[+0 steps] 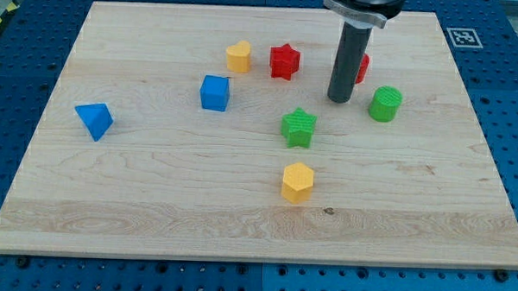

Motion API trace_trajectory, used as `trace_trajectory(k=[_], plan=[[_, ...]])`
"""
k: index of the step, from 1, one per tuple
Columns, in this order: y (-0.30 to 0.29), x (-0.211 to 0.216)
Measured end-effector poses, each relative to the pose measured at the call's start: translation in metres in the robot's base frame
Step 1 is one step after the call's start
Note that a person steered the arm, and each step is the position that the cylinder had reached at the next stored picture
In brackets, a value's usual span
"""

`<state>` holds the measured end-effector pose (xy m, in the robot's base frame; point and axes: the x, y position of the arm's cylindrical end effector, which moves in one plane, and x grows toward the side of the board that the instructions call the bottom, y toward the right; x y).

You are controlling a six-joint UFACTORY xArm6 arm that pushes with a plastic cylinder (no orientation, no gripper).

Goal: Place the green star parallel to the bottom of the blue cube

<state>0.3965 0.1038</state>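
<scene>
The green star (298,127) lies near the board's middle. The blue cube (215,93) sits to its left and a little higher in the view. My tip (338,99) rests on the board above and to the right of the green star, apart from it, between the star and the green cylinder (385,104). The rod hides most of a red block (363,68) behind it.
A red star (284,61) and a yellow block (238,56) sit near the view's top. A yellow hexagonal block (297,182) lies below the green star. A blue triangular block (95,120) sits at the left. The wooden board (153,202) lies on a blue pegboard table.
</scene>
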Motion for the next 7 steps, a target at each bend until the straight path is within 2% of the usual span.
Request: trace_trajectory(k=[4,5,6,7], plan=[[-0.038,0.023],[-0.044,0.048],[-0.041,0.057],[-0.009,0.057]])
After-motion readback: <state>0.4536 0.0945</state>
